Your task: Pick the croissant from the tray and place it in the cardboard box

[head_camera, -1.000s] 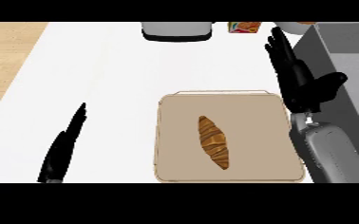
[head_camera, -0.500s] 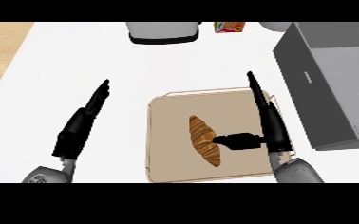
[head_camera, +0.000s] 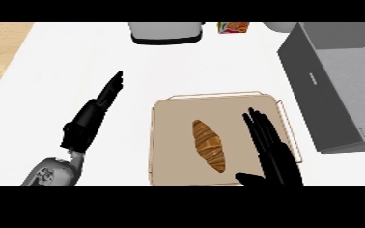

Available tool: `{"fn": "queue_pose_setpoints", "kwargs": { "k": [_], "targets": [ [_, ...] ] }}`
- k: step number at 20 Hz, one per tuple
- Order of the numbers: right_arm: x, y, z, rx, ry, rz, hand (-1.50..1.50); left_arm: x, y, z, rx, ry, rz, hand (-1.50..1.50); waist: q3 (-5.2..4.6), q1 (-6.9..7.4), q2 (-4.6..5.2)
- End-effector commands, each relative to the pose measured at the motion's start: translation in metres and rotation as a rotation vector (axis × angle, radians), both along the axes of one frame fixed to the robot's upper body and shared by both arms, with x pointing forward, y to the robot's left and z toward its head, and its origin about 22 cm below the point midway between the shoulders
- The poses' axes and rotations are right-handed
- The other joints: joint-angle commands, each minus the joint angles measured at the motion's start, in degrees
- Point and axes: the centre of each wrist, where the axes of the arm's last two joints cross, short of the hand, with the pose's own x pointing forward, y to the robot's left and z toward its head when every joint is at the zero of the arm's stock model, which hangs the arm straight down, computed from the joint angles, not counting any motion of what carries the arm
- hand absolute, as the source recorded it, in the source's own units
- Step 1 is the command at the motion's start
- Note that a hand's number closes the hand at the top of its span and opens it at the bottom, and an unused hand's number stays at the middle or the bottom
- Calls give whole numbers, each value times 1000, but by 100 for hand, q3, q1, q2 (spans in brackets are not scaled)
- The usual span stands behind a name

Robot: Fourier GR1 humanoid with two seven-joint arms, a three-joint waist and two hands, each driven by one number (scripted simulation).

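Note:
A brown croissant [head_camera: 209,146] lies lengthwise in the middle of the beige tray [head_camera: 171,125]. My right hand [head_camera: 274,152] hovers over the tray's right half, just right of the croissant, fingers straight and pointing away, thumb out toward the croissant's near end; it is open and holds nothing. My left hand [head_camera: 91,118] is open on the white counter left of the tray, fingers pointing up and away. The grey box [head_camera: 321,87] stands at the right, its open inside showing.
A grey-and-white toaster-like appliance [head_camera: 166,32] stands at the counter's back edge, with a small colourful packet [head_camera: 233,27] and a pale bowl's rim [head_camera: 279,26] to its right. A wooden floor strip [head_camera: 13,38] shows at far left.
The right hand came down from beside the box to the tray's right half and lower in view. The left hand rose a little. The view shifted, so the box shows more.

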Motion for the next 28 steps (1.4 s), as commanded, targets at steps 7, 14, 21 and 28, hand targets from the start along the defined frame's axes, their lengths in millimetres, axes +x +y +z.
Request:
{"fn": "queue_pose_setpoints", "kwargs": {
  "k": [7, 14, 21, 28],
  "targets": [
    [-70, 38, 93, -153, 232, -1, -150, 2, -5, 10, -12, -6, -38, 0, 6, 208, 50],
    [-62, 75, 135, -132, 367, -13, -150, 17, -30, 4, -14, 8, -68, 0, 22, 280, 93],
    [-35, 100, 111, -86, 395, -28, -150, 25, -20, 3, -13, -15, -60, 0, 28, 278, 92],
    [-9, 96, 78, -149, 455, -75, -150, 15, -18, 6, -22, -10, -73, 0, 29, 293, 88]
  ]
}}
